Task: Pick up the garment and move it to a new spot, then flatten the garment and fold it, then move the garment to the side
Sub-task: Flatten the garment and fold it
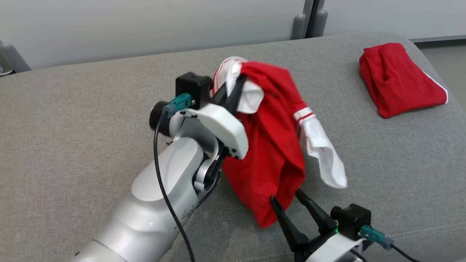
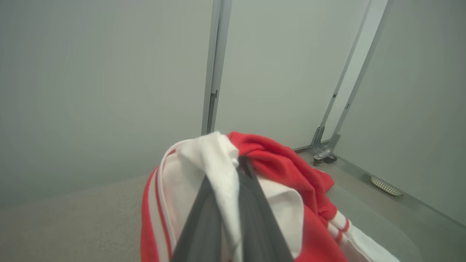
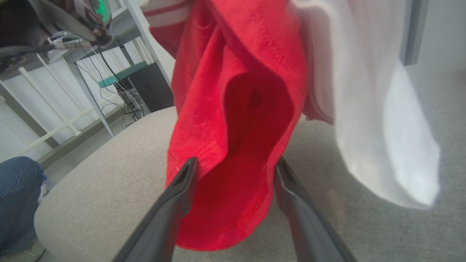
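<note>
**Head view: shirt hem hanging between the right gripper's spread fingers**

The left gripper (image 1: 241, 78) is pinching shut on the bunched top of the red-and-white knit garment (image 1: 269, 145), holding it raised over the wide grey fabric-covered cushion (image 1: 91, 109). The left wrist view is showing the two dark fingers (image 2: 204, 218) pressed together on a white fold of cloth. The garment is hanging with its long axis running from that pinch toward the robot, and a white sleeve (image 1: 324, 156) is trailing off to its right side.

The red lower hem is hanging right at the right gripper (image 1: 284, 195), whose fingers are standing wide apart, one on each side of the hem. In the right wrist view the hem (image 3: 225, 218) is sitting between the two fingertips, though whether it is touching the cushion cannot be told. This arm is plainly the nearer one for a second hold, and closing where it stands would likely catch the hem.

The pale left forearm (image 1: 160, 196) is rising from the lower left, wrist bent, fingers pointing up and away. The right gripper is reaching in low from the lower right. A second, folded red garment (image 1: 397, 78) is lying well apart at the far right.
</note>
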{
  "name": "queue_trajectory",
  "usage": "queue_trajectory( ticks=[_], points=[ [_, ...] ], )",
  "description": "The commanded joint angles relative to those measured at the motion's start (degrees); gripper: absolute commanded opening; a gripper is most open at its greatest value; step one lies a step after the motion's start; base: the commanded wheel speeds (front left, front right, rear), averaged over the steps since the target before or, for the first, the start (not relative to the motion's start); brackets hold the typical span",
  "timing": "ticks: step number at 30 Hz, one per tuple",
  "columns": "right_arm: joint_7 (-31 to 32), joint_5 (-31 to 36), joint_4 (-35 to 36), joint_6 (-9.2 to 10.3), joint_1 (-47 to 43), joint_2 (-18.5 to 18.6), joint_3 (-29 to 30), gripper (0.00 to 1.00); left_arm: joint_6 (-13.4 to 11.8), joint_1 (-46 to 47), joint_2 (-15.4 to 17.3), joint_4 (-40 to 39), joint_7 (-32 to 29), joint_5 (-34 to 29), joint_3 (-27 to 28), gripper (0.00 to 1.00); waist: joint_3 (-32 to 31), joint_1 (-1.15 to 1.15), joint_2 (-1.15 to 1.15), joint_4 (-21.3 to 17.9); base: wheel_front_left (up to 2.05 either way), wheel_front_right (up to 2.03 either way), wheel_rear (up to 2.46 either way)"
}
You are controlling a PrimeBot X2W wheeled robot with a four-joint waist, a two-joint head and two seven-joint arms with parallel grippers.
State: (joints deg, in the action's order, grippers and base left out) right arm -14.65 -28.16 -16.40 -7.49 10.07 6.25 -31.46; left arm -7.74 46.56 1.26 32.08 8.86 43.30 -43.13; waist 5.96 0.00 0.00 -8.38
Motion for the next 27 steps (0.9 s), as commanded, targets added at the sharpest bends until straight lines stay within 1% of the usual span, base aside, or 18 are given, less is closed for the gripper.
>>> queue_trajectory(
  ticks=[1,4,8,9,10,11,12,13,16,20,22,23,24,25,26,27],
  points=[
    [-0.35,-0.78,0.48,0.00,1.64,-0.21,-1.76,1.00,-0.70,0.76,1.65,0.81,0.34,0.06,1.65,0.00,0.34,0.00,0.00,-0.26,0.00,0.00,0.00],
    [-0.35,-2.24,-2.86,0.00,2.87,-0.14,-4.37,1.00,-0.60,-1.10,1.90,7.73,0.95,-0.29,0.74,0.00,1.41,0.00,0.00,-0.13,0.00,0.00,0.00],
    [-0.35,-3.99,-6.53,0.00,5.19,-0.52,-6.22,1.00,1.17,-2.73,1.86,13.97,2.92,0.33,0.57,0.00,2.60,0.00,0.00,0.93,0.00,0.00,0.00],
    [-0.35,-4.18,-7.13,0.00,5.76,-0.70,-6.11,1.00,1.66,-2.90,1.83,14.99,3.33,0.63,0.62,0.10,2.80,0.00,0.00,1.26,0.00,0.00,0.00],
    [-0.35,-4.18,-7.90,0.00,6.28,-0.87,-6.09,1.00,2.12,-2.98,1.79,15.77,3.75,0.94,0.69,0.28,2.95,0.00,0.00,1.60,0.00,0.00,0.00],
    [-0.35,-4.18,-8.61,0.00,6.80,-1.05,-6.28,1.00,2.54,-2.95,1.76,16.39,4.11,1.22,0.74,0.37,3.08,0.00,0.00,1.97,0.00,0.00,0.00],
    [-0.35,-4.77,-9.37,0.00,7.14,-1.32,-6.37,1.00,2.92,-2.85,1.73,16.86,4.44,1.44,0.73,0.65,3.15,0.00,0.00,2.33,0.00,0.00,0.00],
    [-0.35,-5.57,-10.60,0.00,7.44,-1.55,-6.85,1.00,3.18,-2.71,1.70,17.19,4.72,1.65,0.71,1.00,3.19,0.00,0.00,2.76,0.00,0.00,0.00],
    [-0.35,-7.62,-15.31,0.00,9.11,-2.00,-9.93,1.00,3.73,-2.00,1.66,17.10,5.44,1.95,0.47,1.00,3.28,0.00,0.00,3.97,0.00,0.00,0.00],
    [-0.35,-9.18,-21.78,0.00,12.05,-2.58,-13.89,1.00,3.62,-1.58,1.64,15.71,5.90,2.35,-0.21,1.00,3.27,0.00,0.00,4.97,0.00,0.00,0.00],
    [-0.35,-9.19,-25.73,0.00,13.57,-2.84,-14.94,1.00,3.51,-1.67,1.63,14.89,6.00,2.38,-0.75,1.00,3.21,0.00,0.00,5.35,0.00,0.00,0.00],
    [-0.35,-9.50,-29.51,0.00,14.94,-3.09,-15.72,1.00,3.25,-1.93,1.63,14.16,6.06,2.45,-1.05,1.00,3.11,0.00,0.00,5.62,0.00,0.00,0.00],
    [-0.35,-9.40,-30.94,0.00,15.64,-3.18,-16.18,1.00,3.15,-2.12,1.63,13.84,6.08,2.47,-1.16,1.00,3.08,0.00,0.00,5.71,0.00,0.00,0.00],
    [-0.35,-9.40,-30.94,0.00,15.64,-3.18,-16.18,1.00,3.15,-2.12,1.63,13.84,6.08,2.47,-1.16,1.00,3.08,0.00,0.00,5.71,0.00,0.00,0.00],
    [-0.35,-9.63,-32.28,0.00,16.12,-3.25,-16.58,0.89,3.06,-2.30,1.63,13.52,6.09,2.44,-1.19,1.00,3.05,0.00,0.00,5.78,0.00,0.00,0.00],
    [-0.35,-9.76,-33.38,0.00,16.60,-3.29,-17.13,0.46,2.92,-2.47,1.63,13.01,6.10,2.23,-1.02,1.00,3.02,0.00,0.00,5.85,0.00,0.00,0.00]
  ],
)
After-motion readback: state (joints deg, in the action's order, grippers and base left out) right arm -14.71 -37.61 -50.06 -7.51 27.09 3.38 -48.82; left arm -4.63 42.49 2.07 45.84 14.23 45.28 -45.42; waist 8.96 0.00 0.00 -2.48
